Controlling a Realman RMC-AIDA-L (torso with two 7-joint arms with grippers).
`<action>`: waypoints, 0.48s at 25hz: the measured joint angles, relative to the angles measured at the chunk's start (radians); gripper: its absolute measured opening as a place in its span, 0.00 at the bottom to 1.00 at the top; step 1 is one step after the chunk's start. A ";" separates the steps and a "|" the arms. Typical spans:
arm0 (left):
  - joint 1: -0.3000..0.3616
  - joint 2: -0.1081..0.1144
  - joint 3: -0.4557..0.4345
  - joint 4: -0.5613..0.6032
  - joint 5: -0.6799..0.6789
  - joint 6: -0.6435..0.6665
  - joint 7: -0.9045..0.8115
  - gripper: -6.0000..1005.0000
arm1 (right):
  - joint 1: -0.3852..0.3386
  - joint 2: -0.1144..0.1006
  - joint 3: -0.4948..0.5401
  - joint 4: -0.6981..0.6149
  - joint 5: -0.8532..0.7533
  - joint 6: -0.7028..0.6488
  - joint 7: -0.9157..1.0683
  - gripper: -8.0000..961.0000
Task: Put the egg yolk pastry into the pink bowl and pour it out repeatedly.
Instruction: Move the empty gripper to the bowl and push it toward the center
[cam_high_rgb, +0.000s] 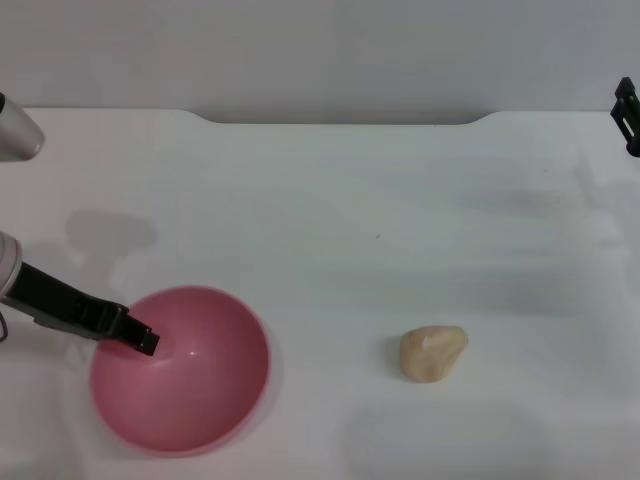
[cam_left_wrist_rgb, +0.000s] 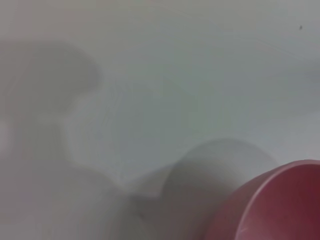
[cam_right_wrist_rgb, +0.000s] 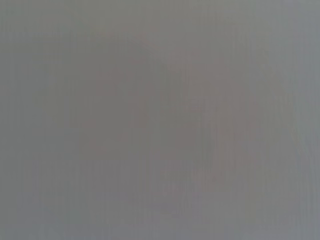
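White table: pink bowl, egg yolk pastry.

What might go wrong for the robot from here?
The left gripper sits at the pink bowl's rim, so a careless move might tip or drag the bowl. The egg yolk pastry lies loose on the white table, away from the bowl; it looks soft, so a grab might squash or roll it.

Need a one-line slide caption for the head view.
Left tool at the empty pink bowl's rim; egg yolk pastry sits on the white table to its right; right tool parked far right.
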 joint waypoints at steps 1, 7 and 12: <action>0.000 0.000 0.000 -0.004 0.000 0.001 0.002 0.61 | 0.000 0.000 0.000 0.000 0.000 0.000 0.000 0.69; 0.001 0.001 0.000 -0.017 0.000 0.010 0.008 0.33 | 0.000 0.000 0.000 0.000 0.001 0.000 0.000 0.69; -0.001 0.001 0.000 -0.017 0.000 0.009 0.013 0.12 | -0.001 0.000 0.000 -0.001 0.001 -0.001 0.001 0.69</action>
